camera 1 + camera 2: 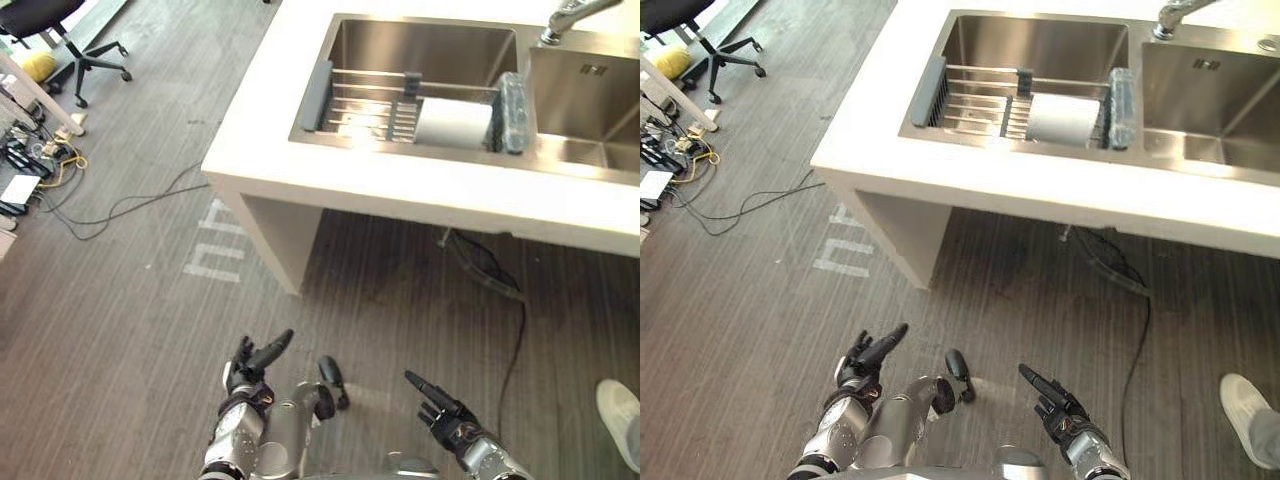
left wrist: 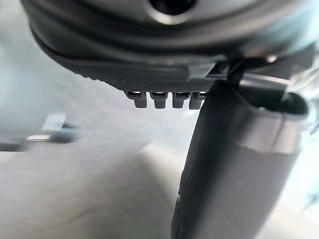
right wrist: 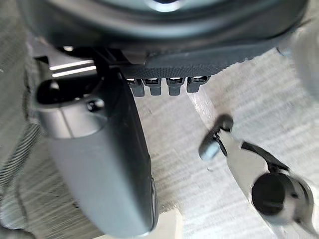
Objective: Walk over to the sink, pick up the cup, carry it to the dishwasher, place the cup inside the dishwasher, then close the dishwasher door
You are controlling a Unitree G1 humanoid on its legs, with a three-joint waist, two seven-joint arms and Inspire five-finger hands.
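At the far left, a black office chair [image 1: 70, 40] stands on the dark floor [image 1: 120, 300], with loose cables [image 1: 60, 165] just beside it. Low in the head views, the left hand [image 1: 242, 376] hangs over the floor with its fingers stretched out and relaxed, holding nothing. Above it, the white worktop [image 1: 400, 185] carries a steel sink [image 1: 420, 45] with a wire rack [image 1: 365, 100] across its left basin. The cup [image 1: 455, 122], a white cylinder, lies on its side at the rack's right end, just beside a grey-green pad [image 1: 512, 112]. The right hand [image 1: 447, 413] is low over the floor, well apart from the cup, fingers spread and empty. A tap [image 1: 575, 18] rises between the basins. At the far right is a person's white shoe [image 1: 620, 408].
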